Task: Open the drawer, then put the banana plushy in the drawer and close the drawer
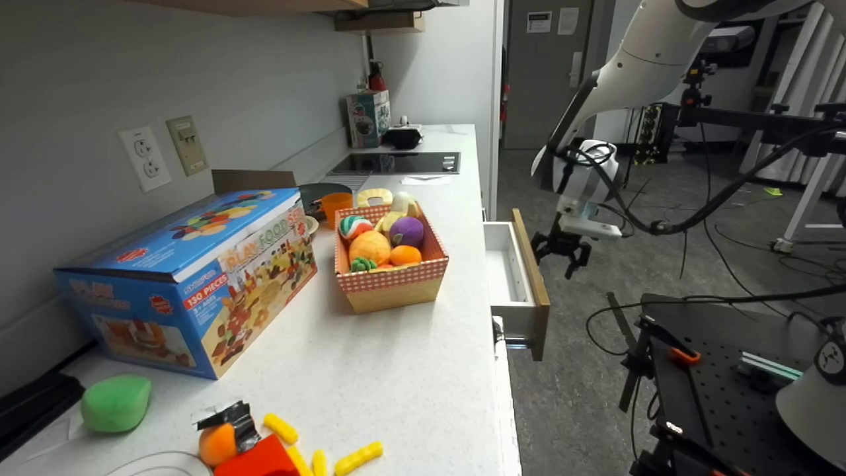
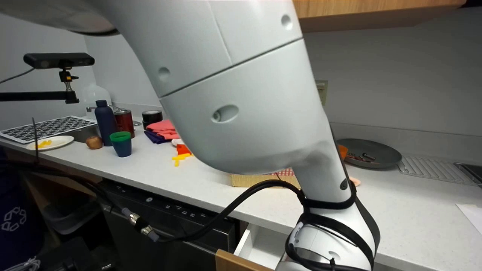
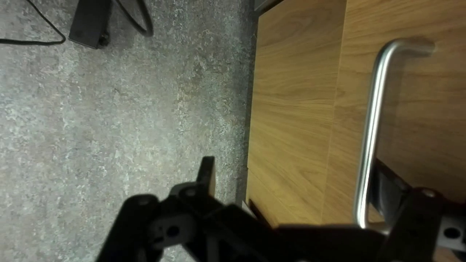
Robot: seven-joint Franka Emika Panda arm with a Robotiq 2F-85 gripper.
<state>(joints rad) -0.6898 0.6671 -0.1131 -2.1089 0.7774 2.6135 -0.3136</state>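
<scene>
Long shallow drawer [image 1: 531, 264], pale grey-white inside, tan wood front, standing open below the white countertop [image 1: 410, 383]. Black two-fingered gripper [image 3: 294, 166]: fingers wide apart, brushed-metal bar handle [image 3: 371, 131] between them, one finger on the bar's inner side; contact cannot be told. Small soft yellow banana plushy [image 1: 392, 219] lies in the woven straw-coloured, red-check-rimmed basket [image 1: 396, 295], next to round purple toy fruit [image 1: 407, 233]
</scene>
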